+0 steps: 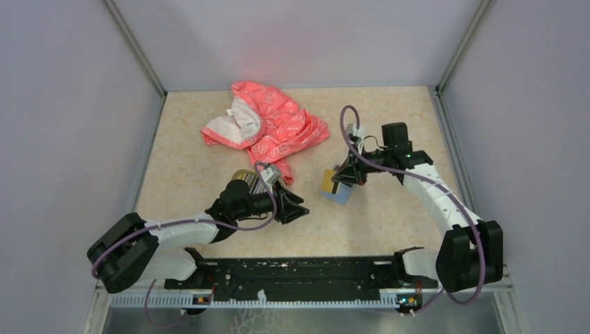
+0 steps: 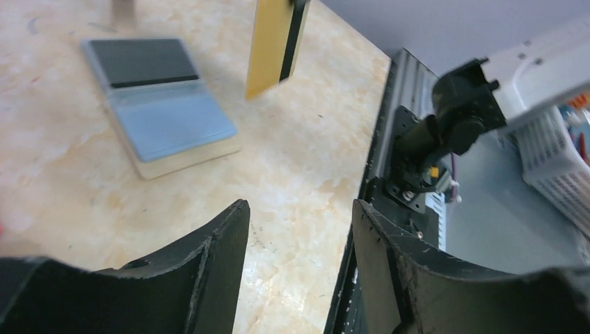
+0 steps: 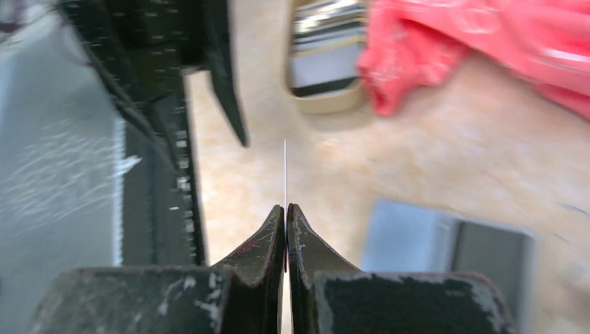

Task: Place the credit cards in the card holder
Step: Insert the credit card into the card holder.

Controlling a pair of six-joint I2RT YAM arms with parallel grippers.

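- While the right gripper (image 3: pixel 286 209) pinches it, the golden-tan credit card (image 2: pixel 273 43) hangs upright from the closed fingertips. In the right wrist view it shows only as a thin edge-on line rising out of the shut jaws.
- Below the card's lower edge, just to one side of the right fingers, the card holder (image 2: pixel 167 115) lies open and flat on the table (image 1: pixel 389 118). Its blue-grey lining faces up, with a dark panel on one half; card and holder are apart.
- The left gripper (image 2: pixel 299 209) sits well above the table with its jaws wide and nothing between them. The holder lies ahead of its fingertips, and the hanging card is a little beyond that.
- Ahead of the right fingers, past the left gripper, sits the oval gold-rimmed dish (image 3: pixel 323 104) with more credit cards (image 3: pixel 327 49) in it — too blurred to count.
- The pink-red cloth (image 1: pixel 271 125) lies crumpled just beside the dish, on the far side of both pairs of fingers. One fold reaches the dish rim, but touching or overlapping cannot be told.
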